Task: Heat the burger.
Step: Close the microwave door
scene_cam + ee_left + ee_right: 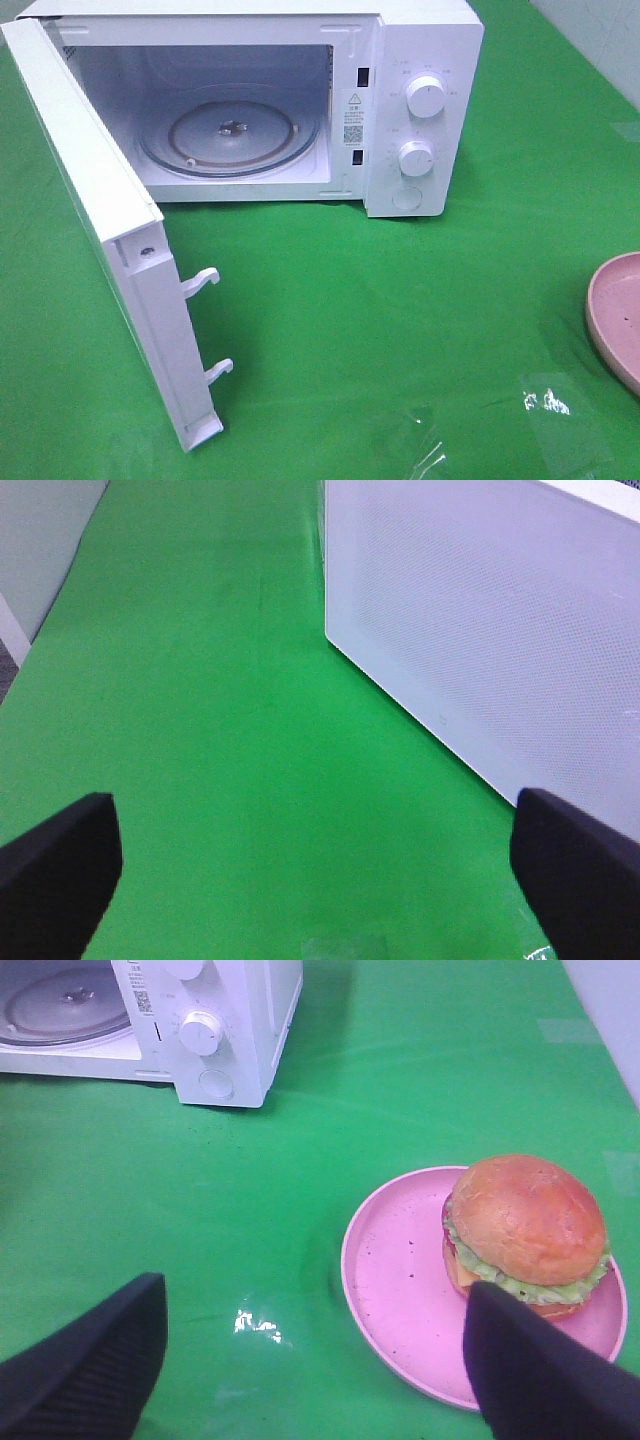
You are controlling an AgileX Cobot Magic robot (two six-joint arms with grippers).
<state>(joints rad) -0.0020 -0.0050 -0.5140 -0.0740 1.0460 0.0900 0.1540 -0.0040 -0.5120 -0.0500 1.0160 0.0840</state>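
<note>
A smooth green cloth covers the desk (400, 320), matte and faintly creased, with a few scraps of clear glossy film catching the light near its front edge. On it stands a boxy white microwave (425, 60), its shell plain and hard-edged; the door (90, 220) hangs swung wide open to the left, showing two white hooked latches on its inner edge, and from the left wrist view its outer face is a flat pale panel with a fine dotted mesh. Inside the pale cavity lies a round glass turntable (232, 135), clear and ridged, with a small hub at its centre. Two round white knobs (427, 97) sit one above the other on the control panel, with a round button below them; the small print around them is too fine to read. A round pink plate (400, 1280), shallow and speckled, lies well to the right of the microwave — the high view cuts it off at the frame edge, so only its left rim shows there. The burger (525, 1230) sits on the plate's far side, seen only by the right wrist camera: a domed, glossy golden-brown bun over ruffled green lettuce. The left tool (315, 875) is spread wide over bare cloth beside the door, holding nothing; the right tool (315, 1365), dark and ribbed, is also spread, hovering near the plate — neither appears in the high view.
</note>
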